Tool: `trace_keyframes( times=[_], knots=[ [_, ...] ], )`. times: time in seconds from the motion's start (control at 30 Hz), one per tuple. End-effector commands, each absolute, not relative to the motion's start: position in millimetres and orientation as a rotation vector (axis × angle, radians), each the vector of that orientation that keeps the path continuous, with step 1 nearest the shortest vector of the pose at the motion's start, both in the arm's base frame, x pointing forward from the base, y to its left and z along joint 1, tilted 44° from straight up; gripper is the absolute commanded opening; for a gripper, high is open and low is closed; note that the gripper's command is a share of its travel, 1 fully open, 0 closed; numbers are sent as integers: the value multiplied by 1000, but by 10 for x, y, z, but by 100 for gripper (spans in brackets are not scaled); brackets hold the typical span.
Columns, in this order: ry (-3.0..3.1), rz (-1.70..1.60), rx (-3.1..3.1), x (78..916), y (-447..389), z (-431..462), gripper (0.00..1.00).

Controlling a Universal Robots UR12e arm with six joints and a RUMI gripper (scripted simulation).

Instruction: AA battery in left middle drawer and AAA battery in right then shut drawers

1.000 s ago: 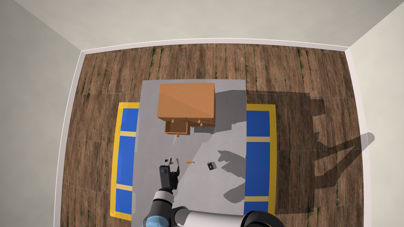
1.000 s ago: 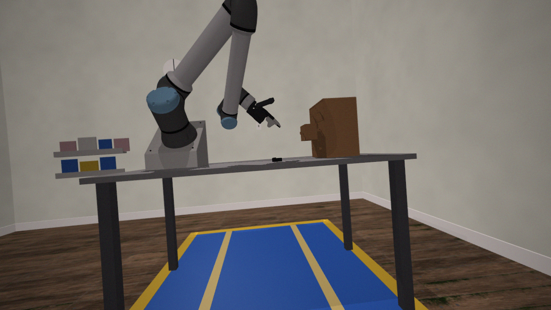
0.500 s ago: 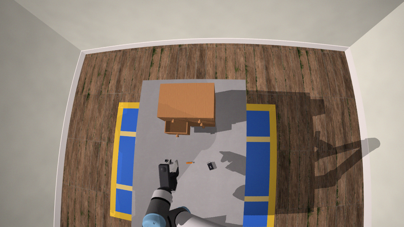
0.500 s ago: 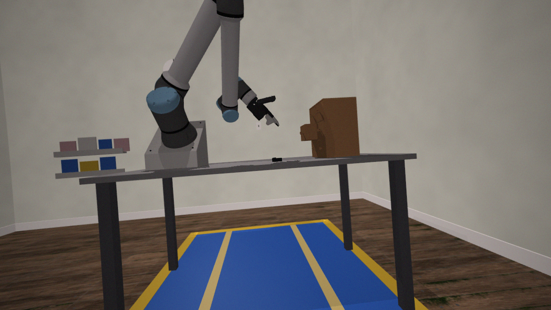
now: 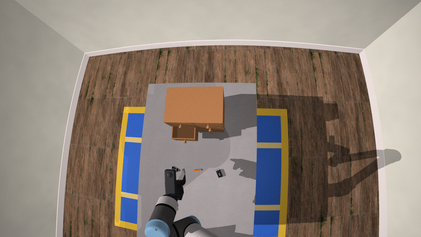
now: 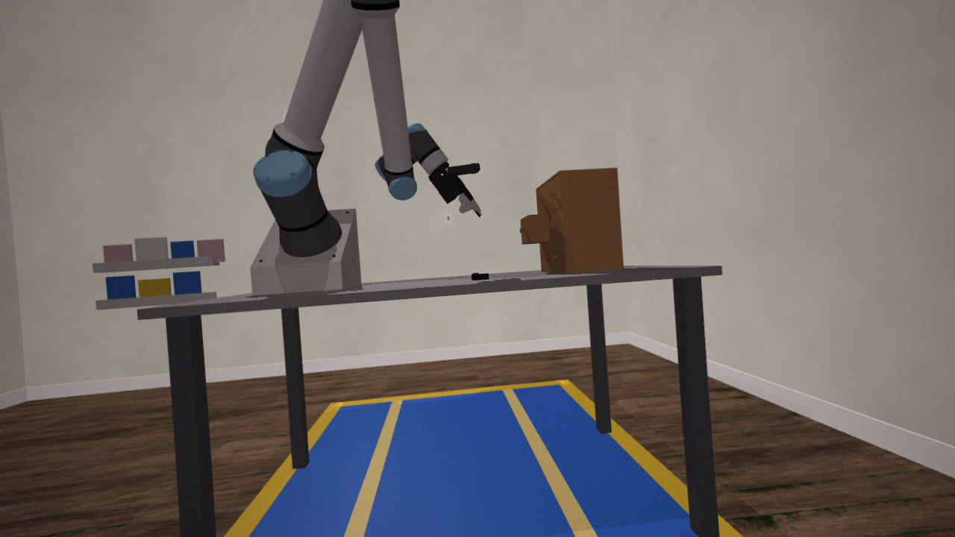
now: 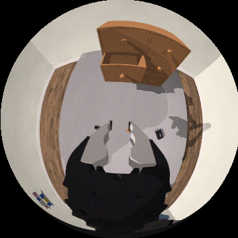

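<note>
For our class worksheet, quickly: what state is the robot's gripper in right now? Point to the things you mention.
The gripper [image 5: 179,169] [image 6: 478,214] [image 7: 120,121], black with grey metal fingers: open partway, holding nothing, in the air above the grey table [image 5: 164,153] [image 6: 427,291] [image 7: 89,96].
</note>
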State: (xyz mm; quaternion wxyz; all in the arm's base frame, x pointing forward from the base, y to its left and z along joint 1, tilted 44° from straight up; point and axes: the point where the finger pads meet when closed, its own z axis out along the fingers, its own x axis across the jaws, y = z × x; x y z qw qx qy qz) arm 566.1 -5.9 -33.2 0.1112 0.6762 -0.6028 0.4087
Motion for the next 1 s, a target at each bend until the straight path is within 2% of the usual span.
trace_keyframes(
  times=[0.0,0.97],
  knots=[
    [-1785,1142,1957,5641,-26,-302,20],
    [-1821,934,1846,5535,99,-180,20]
  ],
)
